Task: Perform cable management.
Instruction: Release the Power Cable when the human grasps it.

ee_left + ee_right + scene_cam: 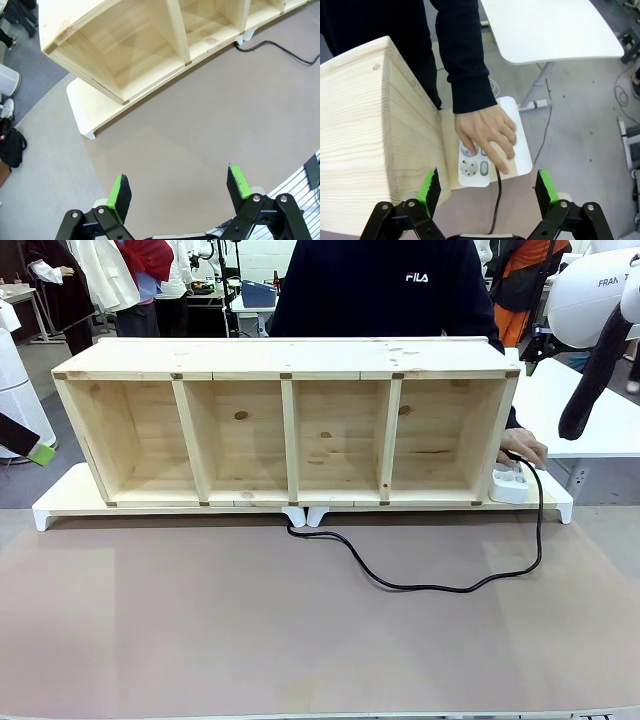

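I'm looking across a brown mat (300, 640) on the shared table, with a workshop and a white side table (550, 27) behind. My right gripper (487, 187) has its green pads spread wide and holds nothing; it hangs over the shelf's end, looking down on the person's hand (487, 135), which I judge is there to press the plug home. That hand rests on the white power strip (470, 170), sitting on the white base board (555, 502) just beside the wooden shelf (290, 430). My left gripper (177, 192) is also wide open and empty, above bare mat near the shelf's other end, probably parked clear. The cable (430, 585) runs from the strip down onto the mat, loops loosely, and disappears under the shelf's front edge near the middle. That slack loop is what I'd expect needs tidying.
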Robot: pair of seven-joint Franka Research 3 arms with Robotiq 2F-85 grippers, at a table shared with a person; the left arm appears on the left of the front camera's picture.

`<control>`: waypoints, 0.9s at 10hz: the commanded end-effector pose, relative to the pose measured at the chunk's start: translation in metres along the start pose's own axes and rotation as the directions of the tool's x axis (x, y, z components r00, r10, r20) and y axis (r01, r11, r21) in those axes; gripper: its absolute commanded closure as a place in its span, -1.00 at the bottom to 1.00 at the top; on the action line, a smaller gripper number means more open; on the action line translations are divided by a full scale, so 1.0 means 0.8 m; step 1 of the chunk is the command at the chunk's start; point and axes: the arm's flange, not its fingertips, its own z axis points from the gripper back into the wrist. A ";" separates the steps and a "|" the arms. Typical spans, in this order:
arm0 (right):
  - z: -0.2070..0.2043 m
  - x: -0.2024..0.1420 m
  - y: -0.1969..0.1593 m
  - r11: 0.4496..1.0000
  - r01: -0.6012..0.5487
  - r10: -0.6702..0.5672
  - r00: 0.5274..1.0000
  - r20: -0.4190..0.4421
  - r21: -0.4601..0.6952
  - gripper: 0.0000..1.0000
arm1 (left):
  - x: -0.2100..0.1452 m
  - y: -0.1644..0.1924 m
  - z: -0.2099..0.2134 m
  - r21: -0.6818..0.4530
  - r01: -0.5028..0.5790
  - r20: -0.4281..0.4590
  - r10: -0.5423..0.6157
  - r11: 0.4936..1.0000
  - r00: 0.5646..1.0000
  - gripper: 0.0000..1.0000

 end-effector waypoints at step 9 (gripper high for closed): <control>-0.001 0.000 0.000 1.000 0.001 -0.001 1.000 -0.002 -0.001 -0.95 | 0.001 0.000 0.000 -0.004 0.001 0.003 -0.001 1.000 1.000 -1.00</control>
